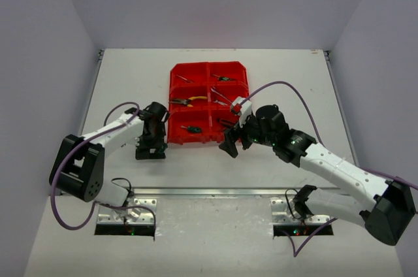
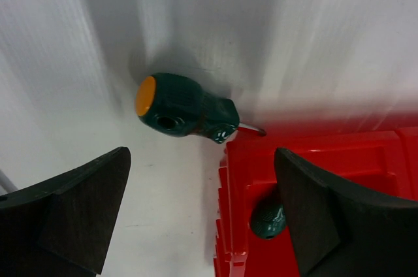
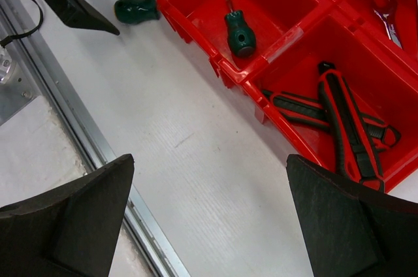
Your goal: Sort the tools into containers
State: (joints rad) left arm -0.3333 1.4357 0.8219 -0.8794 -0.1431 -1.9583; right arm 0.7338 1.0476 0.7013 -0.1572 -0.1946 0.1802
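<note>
Almost sorted, just one green screwdriver [image 2: 186, 110] left on the table [image 1: 130, 81] beside the red bin [image 2: 326, 153], with left gripper [image 2: 201, 179] and right gripper [image 3: 210, 172] both spread, empty.

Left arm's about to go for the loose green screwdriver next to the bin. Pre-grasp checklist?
1. Left gripper open, empty: ok.
2. Green screwdriver in view, lying on the table outside the red bin: ok.
3. Screwdriver inside the jaws: not ok, it lies ahead of them in the left wrist view.
4. Shaft free of the bin wall: cannot tell, its tip is at the bin's edge.
5. Right gripper open, empty, away from the target: ok.
6. Room in the compartment holding the matching screwdriver: ok.
</note>
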